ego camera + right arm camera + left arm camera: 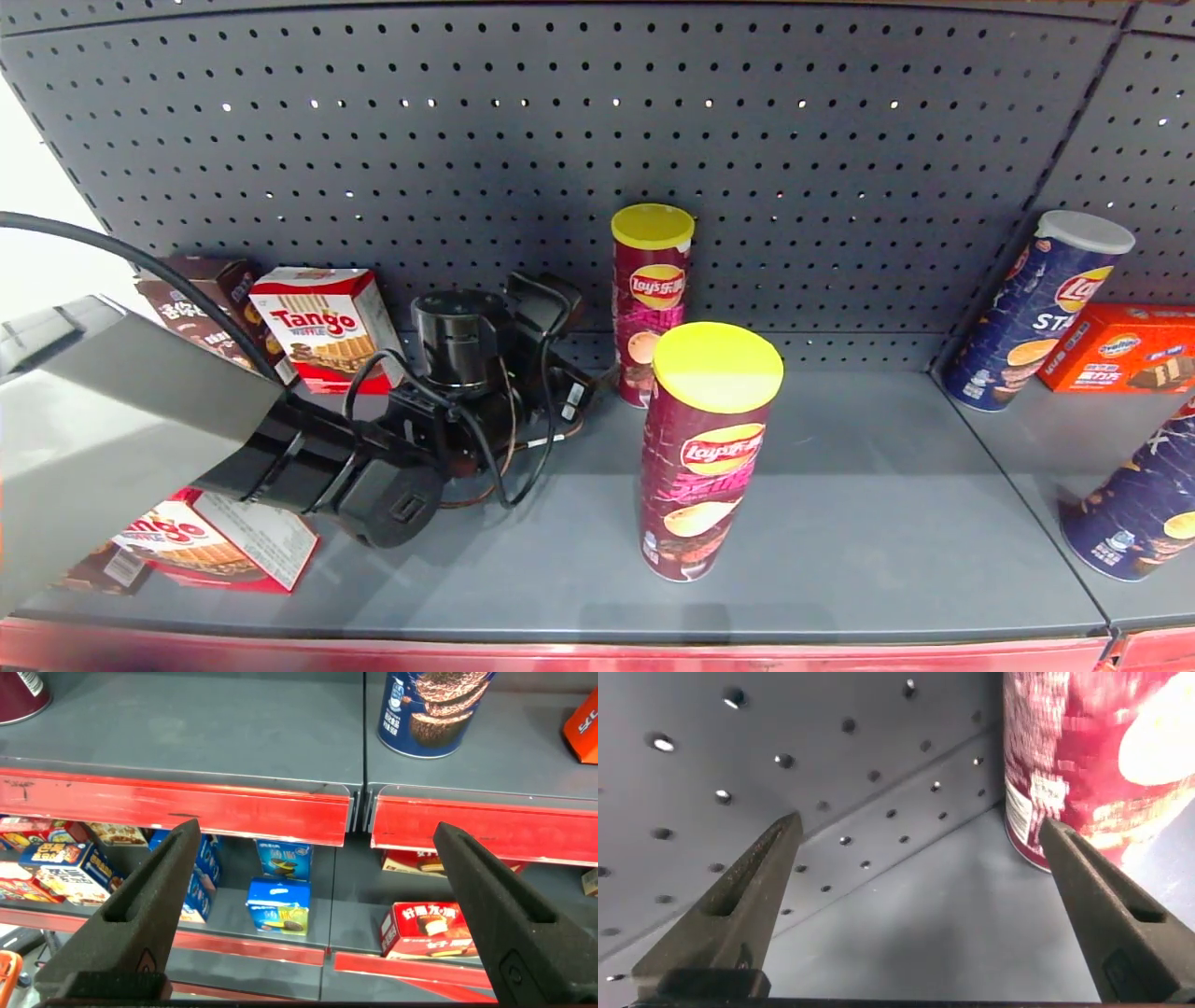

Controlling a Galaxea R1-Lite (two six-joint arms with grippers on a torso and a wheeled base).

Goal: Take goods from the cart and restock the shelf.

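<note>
"Maroon cardboard chip tube with a yellow plastic lid [651,299]: where do we have it?"

"Upright at the back of the grey metal shelf [887,523], close to the perforated back panel [560,112], with a matching tube [709,448] standing in front. We judge the row fills from back to front, so the labels face out."

"And our left gripper [917,831]?"

"Low on the shelf just beside the rear tube, fingers spread wide with nothing between them. The tube sits outside one finger, so we aren't holding it."

"And our right gripper [318,835]?"

"Equally wide and empty, facing the red-edged shelf fronts [187,793] lower down, clear of the work and, we judge, free for the next pick."
</note>
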